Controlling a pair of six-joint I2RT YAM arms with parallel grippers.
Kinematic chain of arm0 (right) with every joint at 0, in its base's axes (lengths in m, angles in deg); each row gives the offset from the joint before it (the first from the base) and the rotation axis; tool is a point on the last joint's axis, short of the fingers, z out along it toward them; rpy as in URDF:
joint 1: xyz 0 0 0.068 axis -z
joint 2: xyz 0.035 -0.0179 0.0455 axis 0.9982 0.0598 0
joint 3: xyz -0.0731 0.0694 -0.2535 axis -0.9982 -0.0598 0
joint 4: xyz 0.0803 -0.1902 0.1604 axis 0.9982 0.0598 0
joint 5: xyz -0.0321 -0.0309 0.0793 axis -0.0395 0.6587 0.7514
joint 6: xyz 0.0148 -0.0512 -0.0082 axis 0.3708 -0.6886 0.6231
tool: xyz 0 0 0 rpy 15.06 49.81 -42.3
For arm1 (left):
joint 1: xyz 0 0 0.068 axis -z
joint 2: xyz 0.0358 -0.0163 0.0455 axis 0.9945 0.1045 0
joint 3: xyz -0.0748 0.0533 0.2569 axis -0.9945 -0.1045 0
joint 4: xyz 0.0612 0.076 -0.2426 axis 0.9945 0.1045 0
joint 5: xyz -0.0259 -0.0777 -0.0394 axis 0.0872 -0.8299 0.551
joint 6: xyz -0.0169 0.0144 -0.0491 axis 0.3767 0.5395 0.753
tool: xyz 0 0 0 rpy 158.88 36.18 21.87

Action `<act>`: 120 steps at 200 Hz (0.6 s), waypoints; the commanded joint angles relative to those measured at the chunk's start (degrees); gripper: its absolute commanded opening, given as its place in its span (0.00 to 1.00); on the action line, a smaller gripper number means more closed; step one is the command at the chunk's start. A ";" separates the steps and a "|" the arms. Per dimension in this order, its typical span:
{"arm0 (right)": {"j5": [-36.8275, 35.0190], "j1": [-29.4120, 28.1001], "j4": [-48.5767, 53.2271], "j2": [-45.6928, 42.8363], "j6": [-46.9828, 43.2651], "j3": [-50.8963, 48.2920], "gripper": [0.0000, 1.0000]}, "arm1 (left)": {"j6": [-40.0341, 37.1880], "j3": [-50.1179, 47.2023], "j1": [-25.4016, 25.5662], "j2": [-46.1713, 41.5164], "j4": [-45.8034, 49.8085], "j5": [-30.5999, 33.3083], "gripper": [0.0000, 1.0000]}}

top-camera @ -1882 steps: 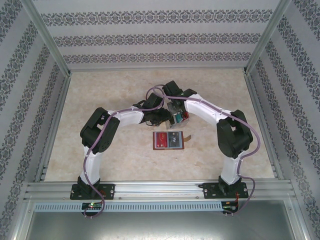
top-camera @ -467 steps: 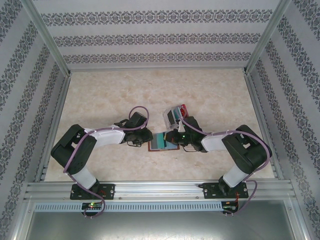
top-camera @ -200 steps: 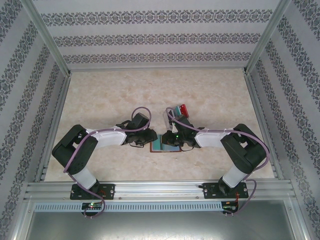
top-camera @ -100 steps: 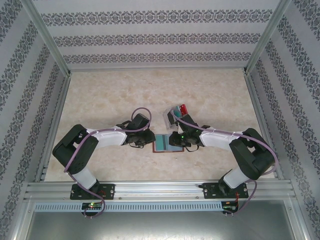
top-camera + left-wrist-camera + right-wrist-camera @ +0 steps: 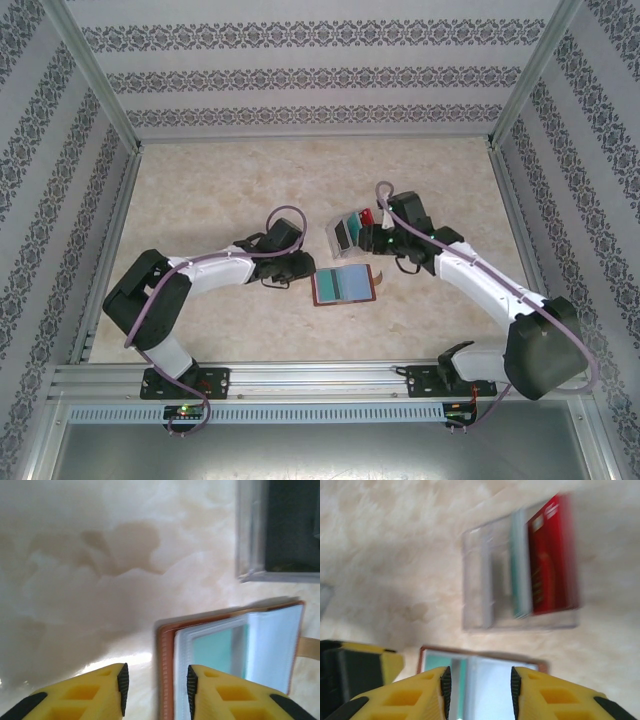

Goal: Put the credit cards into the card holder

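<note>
Top external: card holder [image 5: 343,286] lies open on the table [image 5: 200,200], with the clear tray [image 5: 350,232] just behind it.
Left wrist: left gripper [image 5: 155,674] jaws apart, nothing held, at the holder's left edge. Teal card [image 5: 217,647] sits in a sleeve.
Right wrist: right gripper [image 5: 481,677] parted, empty. Red card [image 5: 552,555] is in the tray.

top: high overhead, looking down | wrists: close, looking down | shared by all: card holder [image 5: 345,286]
</note>
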 commanded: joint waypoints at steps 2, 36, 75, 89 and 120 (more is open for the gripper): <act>-4.68 2.31 6.45 1.33 -6.24 3.79 0.39 | -3.83 5.78 0.05 -0.38 2.89 -0.02 0.40; -7.75 4.07 10.62 6.51 -10.25 10.16 0.44 | -4.99 14.77 -1.12 6.17 1.95 -3.58 0.45; -8.48 5.83 14.25 12.53 -12.63 16.38 0.40 | -5.01 27.34 -1.31 15.09 5.59 -4.88 0.50; -8.31 6.31 14.31 13.57 -13.29 17.39 0.41 | -4.44 30.12 -1.26 17.57 6.32 -5.31 0.51; -8.82 6.82 16.15 15.39 -14.97 20.45 0.41 | -3.36 34.00 -1.31 21.38 6.67 -6.49 0.52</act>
